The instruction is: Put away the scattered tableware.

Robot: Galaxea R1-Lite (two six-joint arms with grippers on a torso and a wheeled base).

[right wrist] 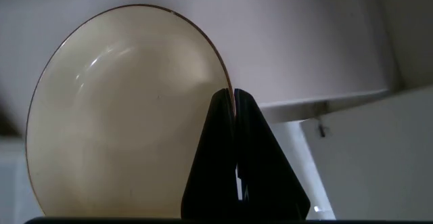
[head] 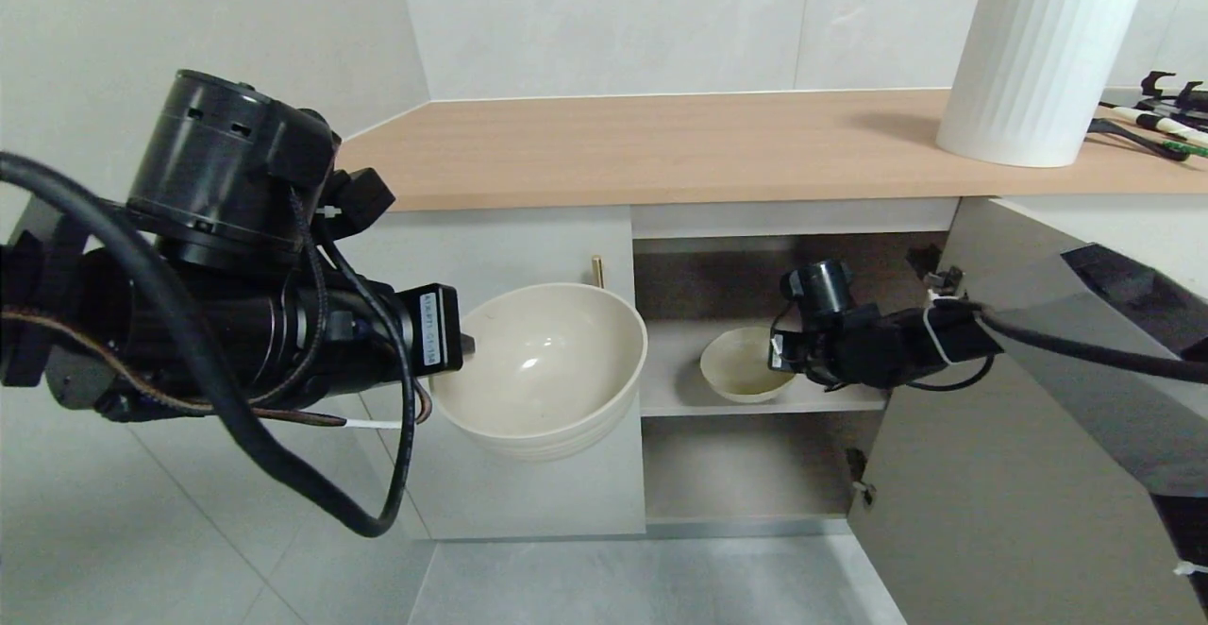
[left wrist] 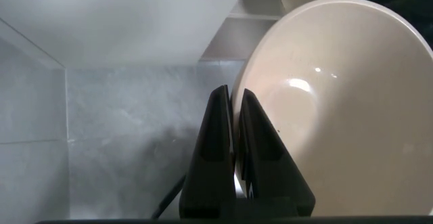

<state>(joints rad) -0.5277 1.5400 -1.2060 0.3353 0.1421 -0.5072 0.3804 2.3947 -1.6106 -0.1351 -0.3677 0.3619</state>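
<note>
On the cabinet shelf [head: 675, 375], or just above it, sits the small bowl [head: 739, 367], with the right end effector [head: 780, 353] pinched on its rim, so stowing looks to be the step in hand. Just left of the shelf, outside it, the left end effector [head: 464, 346] clamps the large bowl [head: 543, 370] by its rim. The next move likely calls for releasing the small bowl, then swinging the large one in beside it. Two bowls, one shelf.
</note>
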